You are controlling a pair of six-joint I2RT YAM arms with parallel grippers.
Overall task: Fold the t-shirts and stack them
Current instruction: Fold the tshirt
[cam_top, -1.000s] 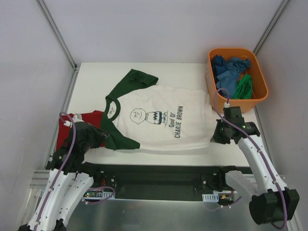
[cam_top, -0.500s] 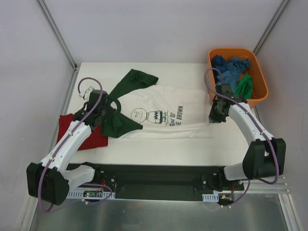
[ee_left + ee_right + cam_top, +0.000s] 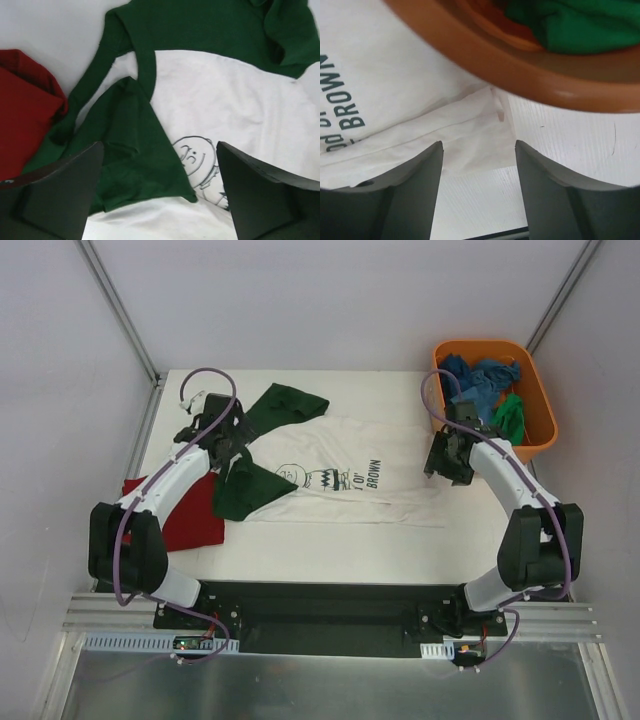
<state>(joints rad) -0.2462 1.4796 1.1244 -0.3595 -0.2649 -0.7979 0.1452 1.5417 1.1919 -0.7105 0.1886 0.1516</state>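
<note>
- First fold is looking done: the white Charlie Brown t-shirt [image 3: 340, 475] is lying across the middle of the desk [image 3: 330, 540], just its near side turned in, with its print partly covered.
- The left gripper [image 3: 222, 438] is hovering over the collar end, fingers [image 3: 55, 195] spread wide and gripping nothing.
- The right gripper [image 3: 445, 456] is hanging over the hem corner beside the orange tub [image 3: 545, 435], likewise spread and empty.
- Next up, I reckon: tucking in the dark green sleeve [image 3: 245, 490], then pinching the ends for a crosswise fold.
- The dark red t-shirt [image 3: 185, 520] is waiting folded at the left, touching that sleeve.
</note>
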